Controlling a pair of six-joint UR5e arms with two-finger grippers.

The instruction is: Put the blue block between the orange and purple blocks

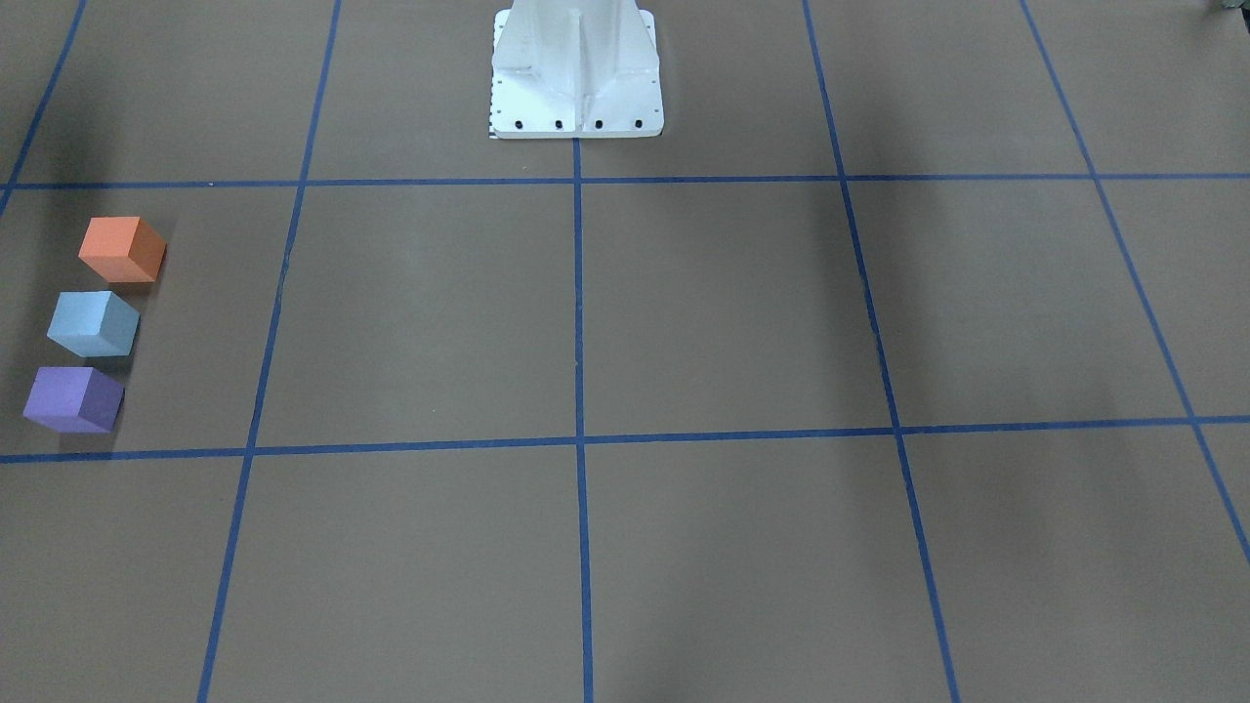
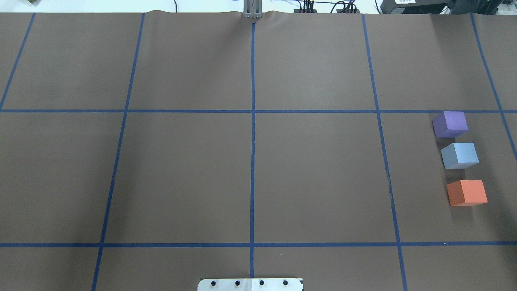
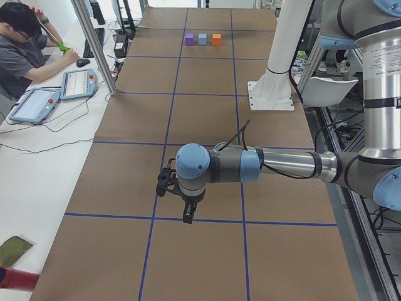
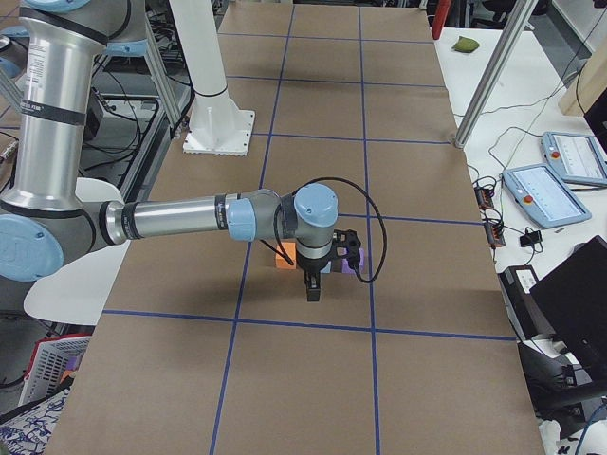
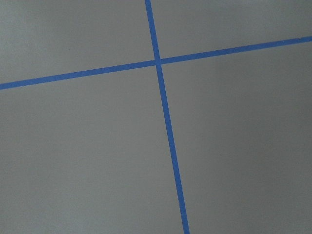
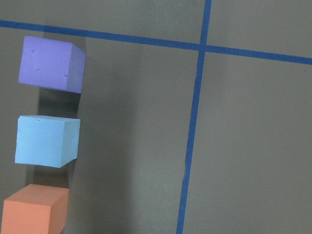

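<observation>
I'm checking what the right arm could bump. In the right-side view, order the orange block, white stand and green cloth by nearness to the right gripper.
1. The orange block, close behind the right gripper.
2. The white stand, farther up, on the robot's edge.
3. The green cloth, far end, on the operators' side.

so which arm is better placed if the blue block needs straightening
Right: the blue block sits on the robot's right, in the right wrist view; the left wrist view shows only tape lines.
</observation>
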